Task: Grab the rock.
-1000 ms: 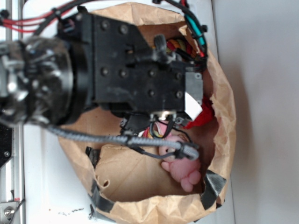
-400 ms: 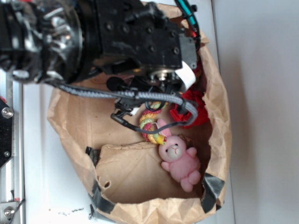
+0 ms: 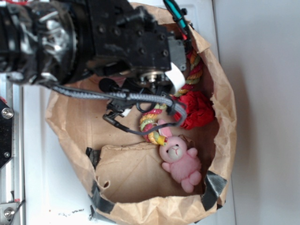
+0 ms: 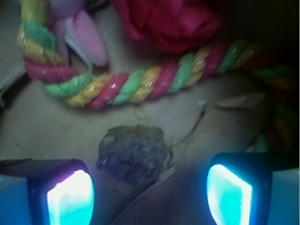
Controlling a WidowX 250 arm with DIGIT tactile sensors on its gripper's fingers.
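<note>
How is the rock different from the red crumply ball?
The rock is dull brown-grey; the red ball is bright red. The rock looks rough and lumpy; the red ball is wrinkled in soft folds. The rock lies nearer the open gripper; the red ball lies beyond the rope. Both lie inside the paper bag.

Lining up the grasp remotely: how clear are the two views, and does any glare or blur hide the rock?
Wrist view: dim and soft. The rock is blurred but recognisable, and the gripper pads glow blown-out cyan without covering it. Exterior view: bright and fairly sharp on the paper bag, but the arm is out of focus up close and blocks the rock.
</note>
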